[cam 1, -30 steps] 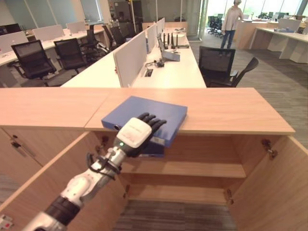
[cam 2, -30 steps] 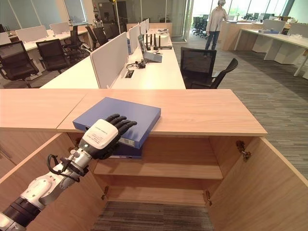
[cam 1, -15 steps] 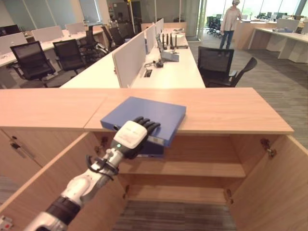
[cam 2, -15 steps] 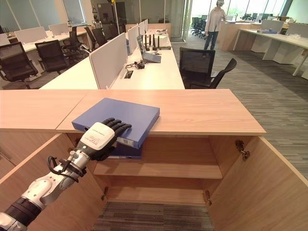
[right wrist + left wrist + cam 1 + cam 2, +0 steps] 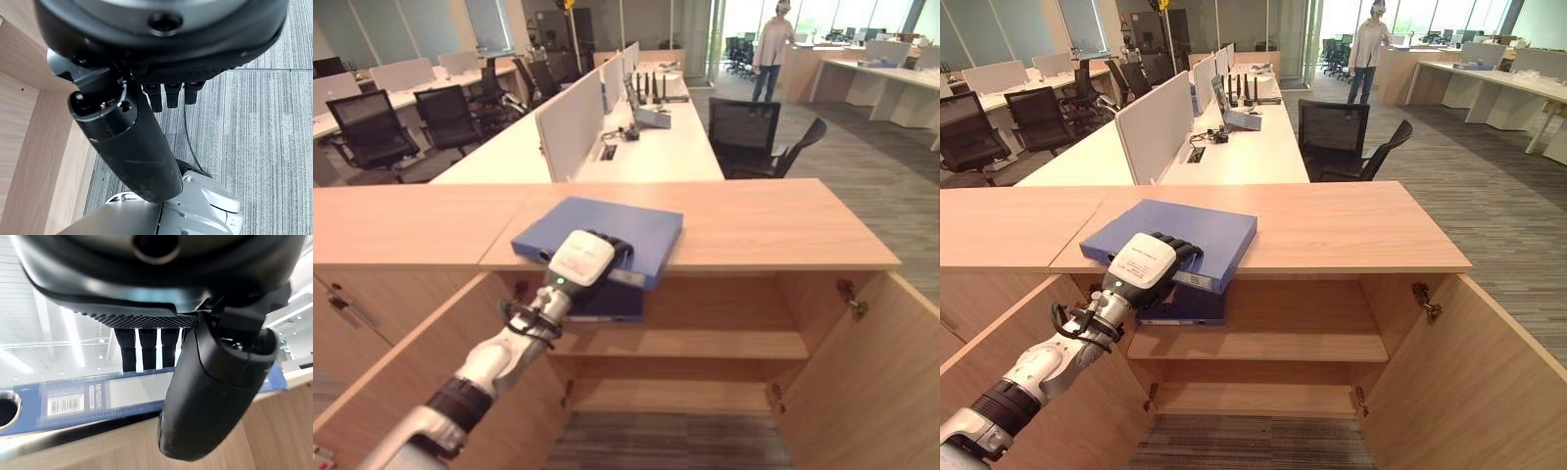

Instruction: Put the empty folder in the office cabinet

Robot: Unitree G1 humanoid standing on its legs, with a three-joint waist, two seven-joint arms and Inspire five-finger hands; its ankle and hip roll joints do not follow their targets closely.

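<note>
We see a blue folder lying flat on the wooden top of an office cabinet, its near edge jutting out over the cabinet's open front. The left hand rests on that near edge, fingers laid over the top cover and the thumb below the spine, closing around the folder. The right hand hangs over grey carpet beside a cabinet door, fingers loosely curled and holding nothing. Both cabinet doors stand open, showing a shelf with a second dark folder just under the top. Beyond are long white desks, black office chairs and a person standing far off
</note>
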